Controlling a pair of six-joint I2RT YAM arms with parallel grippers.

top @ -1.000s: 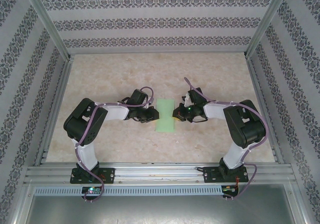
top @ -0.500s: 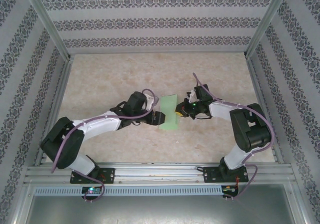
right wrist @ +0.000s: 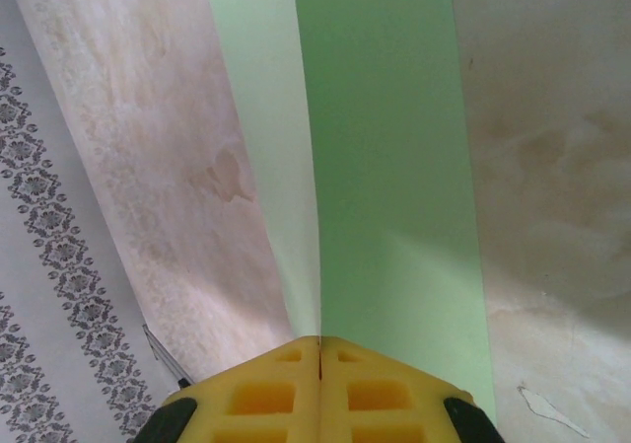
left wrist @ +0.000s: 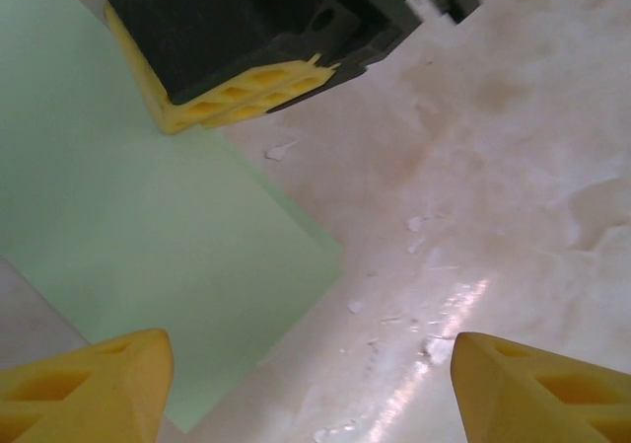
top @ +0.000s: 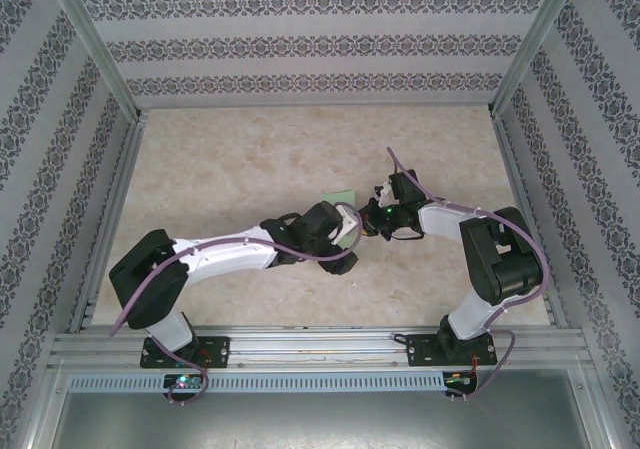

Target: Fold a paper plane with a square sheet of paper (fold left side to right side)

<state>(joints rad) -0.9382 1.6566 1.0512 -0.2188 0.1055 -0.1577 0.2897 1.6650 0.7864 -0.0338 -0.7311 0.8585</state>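
Early stage. The square sheet of paper (right wrist: 394,167) is doubled over along one long line, so the left-to-right fold looks made or nearly made. No nose corners, no wings and no dart shape yet, so most of the paper plane is left to do. The crease probably isn't pressed flat: in the right wrist view one layer lifts off the other like a shallow V, though the angle is steep, so hard to be sure.

Right gripper (right wrist: 318,349): jaws pressed together, pinching the paper at the point where the two layers meet. Paper runs straight out from its fingertips, away from the wrist.

Left gripper (left wrist: 306,384): jaws spread wide, nothing between them. It hangs over the sheet just on the left of the right gripper, almost touching it in the top view, and covers most of the paper there.

Paper look: thin, plain light green, matte, with clean straight edges and one sharp free corner near the right gripper's finger. Upper layer paler, lower one greener in shade. It lies on the marbled table (left wrist: 513,167), directly at and to the left of the right gripper.
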